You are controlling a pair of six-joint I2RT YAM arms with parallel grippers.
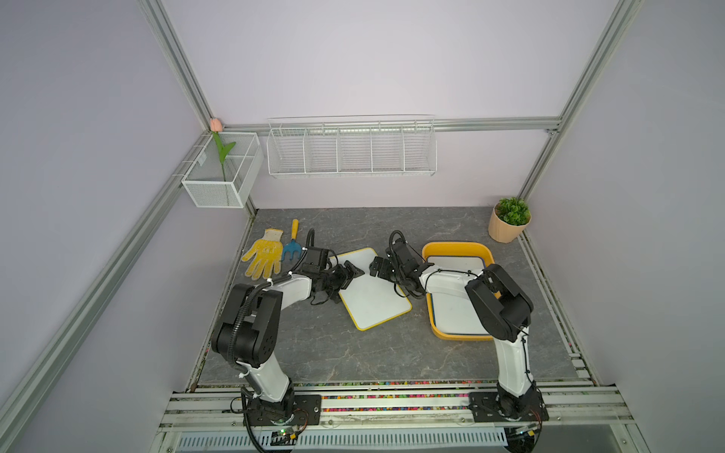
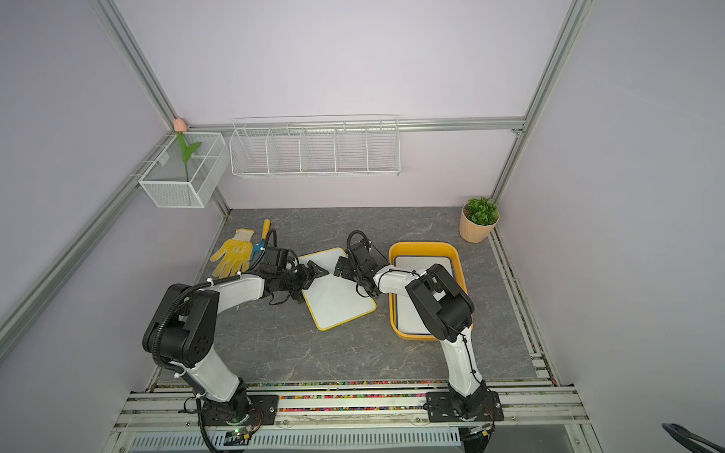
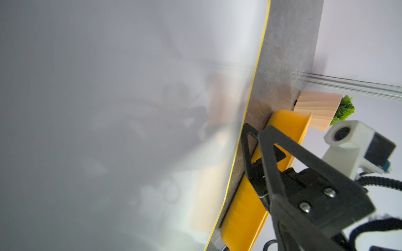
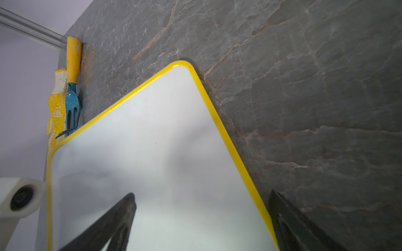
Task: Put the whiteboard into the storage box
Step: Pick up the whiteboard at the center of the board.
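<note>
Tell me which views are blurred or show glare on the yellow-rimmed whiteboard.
Left wrist view: the whiteboard fills most of the frame, too close, out of focus, with smeary reflections. Right wrist view: board sharp, a small glint on its yellow rim corner, a soft shadow across its face; the right gripper is dark and slightly blurred. Both top views: even light, no glare, whiteboard crisp.

**Open front and back, crowded middle**

You have bare bench (image 1: 333,353) in front of the yellow-framed whiteboard (image 1: 376,302) and along the back wall. The gap between that board and the storage box (image 1: 457,247) is narrow, and the right arm (image 1: 498,302) hangs over it and over the box. The left gripper (image 1: 355,271) and right gripper (image 1: 375,268), jaws apart, crowd the board's far end. The glove (image 1: 263,253) and garden fork (image 1: 291,247) fill the back-left corner, the potted plant (image 1: 509,219) the back-right.
</note>
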